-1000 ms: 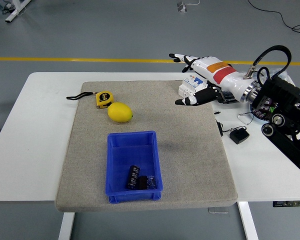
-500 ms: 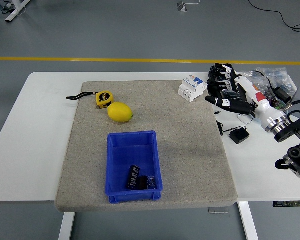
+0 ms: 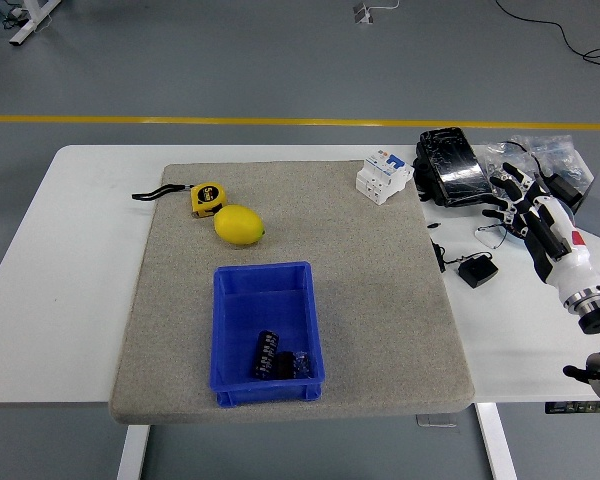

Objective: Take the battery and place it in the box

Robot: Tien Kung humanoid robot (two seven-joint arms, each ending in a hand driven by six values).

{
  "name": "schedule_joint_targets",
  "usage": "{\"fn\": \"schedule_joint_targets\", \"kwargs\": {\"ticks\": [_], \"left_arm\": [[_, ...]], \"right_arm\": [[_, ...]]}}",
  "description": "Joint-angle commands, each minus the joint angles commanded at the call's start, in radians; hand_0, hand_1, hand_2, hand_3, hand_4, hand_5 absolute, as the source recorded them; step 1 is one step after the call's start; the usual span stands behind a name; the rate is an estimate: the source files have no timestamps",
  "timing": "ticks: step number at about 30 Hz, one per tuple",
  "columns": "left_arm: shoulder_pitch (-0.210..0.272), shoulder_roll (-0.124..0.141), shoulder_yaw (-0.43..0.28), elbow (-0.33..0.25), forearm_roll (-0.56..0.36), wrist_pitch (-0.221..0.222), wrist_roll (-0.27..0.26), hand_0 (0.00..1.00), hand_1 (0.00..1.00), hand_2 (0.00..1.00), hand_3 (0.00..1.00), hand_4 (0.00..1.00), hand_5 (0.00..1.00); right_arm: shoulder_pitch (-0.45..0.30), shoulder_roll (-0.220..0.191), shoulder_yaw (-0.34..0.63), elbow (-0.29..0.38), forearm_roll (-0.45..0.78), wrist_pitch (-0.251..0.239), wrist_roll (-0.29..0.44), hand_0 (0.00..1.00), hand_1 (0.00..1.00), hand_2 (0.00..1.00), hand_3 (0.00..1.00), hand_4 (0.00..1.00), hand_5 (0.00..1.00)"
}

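A white table (image 3: 40, 290) has one big grey mat (image 3: 380, 300) lying on it. On the mat sits one blue box (image 3: 266, 332), near the front edge.

Inside the blue box, at its near end, lie the batteries (image 3: 279, 360). They are dark and round like little cans. I count about three, packed close and touching each other, but they are small and it is hard to be sure of the number.

Behind the box there is one yellow lemon (image 3: 239, 225). Just behind the lemon, almost touching it, is one yellow tape measure (image 3: 206, 197) with a black strap that stretches out to the left.

At the far right corner of the mat stands one white circuit breaker (image 3: 384, 177). Beside it, on the bare table, lies one shiny black bag (image 3: 452, 166). Closer to the front there is one small black charger (image 3: 477, 271) with a thin wire.

Only one robot hand can be seen. The right hand (image 3: 528, 210) is over the right side of the table, well apart from the box. Its fingers are spread loose and they hold nothing. Some clear plastic bags (image 3: 552, 155) lie behind it.
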Motion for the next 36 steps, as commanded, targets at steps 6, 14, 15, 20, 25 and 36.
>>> {"fn": "schedule_joint_targets", "kwargs": {"ticks": [6, 14, 15, 20, 25, 36], "left_arm": [[0.005, -0.001, -0.032, 0.0, 0.048, -0.001, 0.015, 0.569, 0.556, 0.598, 0.595, 0.678, 0.567], [0.0, -0.008, -0.048, -0.003, 0.079, -0.002, 0.024, 0.571, 0.55, 0.599, 0.596, 0.678, 0.569], [-0.002, -0.009, -0.046, -0.003, 0.077, -0.002, 0.023, 0.575, 0.556, 0.606, 0.597, 0.677, 0.569], [-0.009, -0.014, -0.029, -0.004, 0.05, 0.002, 0.015, 0.575, 0.556, 0.606, 0.597, 0.677, 0.569], [-0.009, -0.017, -0.019, -0.004, 0.028, 0.003, 0.008, 0.575, 0.561, 0.612, 0.598, 0.677, 0.57], [-0.005, -0.019, -0.014, -0.002, 0.021, 0.001, 0.007, 0.573, 0.563, 0.616, 0.596, 0.676, 0.574]], "right_arm": [[-0.061, 0.047, 0.08, 0.015, -0.024, 0.008, 0.021, 0.742, 0.763, 0.859, 0.974, 0.998, 0.892], [-0.081, 0.064, 0.102, 0.006, 0.017, 0.013, 0.029, 0.755, 0.767, 0.859, 0.965, 0.998, 0.918], [-0.083, 0.065, 0.097, 0.007, 0.021, 0.014, 0.03, 0.754, 0.767, 0.859, 0.958, 0.998, 0.924], [-0.088, 0.067, 0.085, 0.013, 0.034, 0.016, 0.03, 0.754, 0.767, 0.859, 0.958, 0.998, 0.924], [-0.092, 0.065, 0.082, 0.024, 0.053, 0.018, 0.036, 0.754, 0.767, 0.857, 0.947, 0.998, 0.931], [-0.098, 0.064, 0.098, 0.032, 0.062, 0.016, 0.025, 0.754, 0.766, 0.852, 0.928, 0.998, 0.949]]}}
